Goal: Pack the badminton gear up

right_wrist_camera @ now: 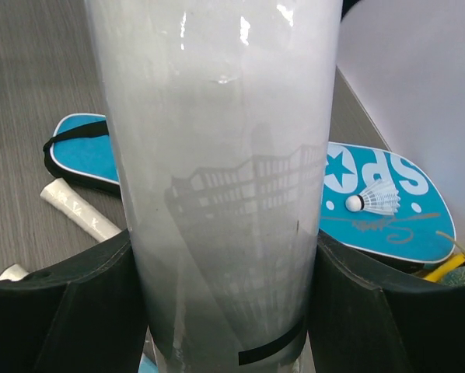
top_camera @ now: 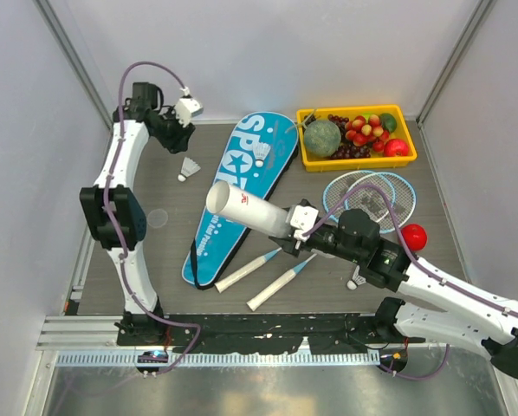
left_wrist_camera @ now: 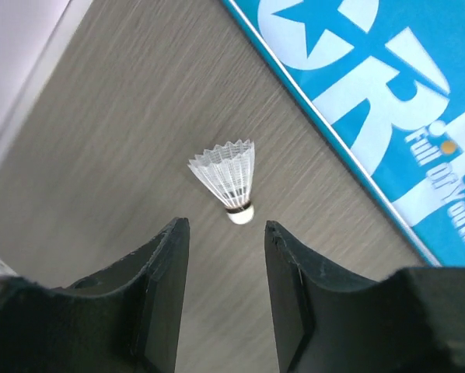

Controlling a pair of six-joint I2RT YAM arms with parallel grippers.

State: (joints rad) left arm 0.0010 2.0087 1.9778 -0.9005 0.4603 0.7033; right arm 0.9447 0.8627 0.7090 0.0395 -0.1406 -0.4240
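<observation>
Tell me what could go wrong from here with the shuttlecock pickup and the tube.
1. The shuttlecock lies well below the open left gripper; closing on it could flick it away or crush its feathers.
2. The right gripper holds the tube tilted, gripped far from its open mouth; it might pivot or slip when a shuttlecock goes in.
3. A second shuttlecock sits beside the right arm and may get swept aside.

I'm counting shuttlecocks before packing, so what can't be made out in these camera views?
- Contents of the tube: right wrist view, its cloudy wall blurs whatever is inside.
- The full shape of the shuttlecock beside the right arm: top view, partly hidden by the arm.
- Lettering on the bag: left wrist view, cut off by the frame edge.
</observation>
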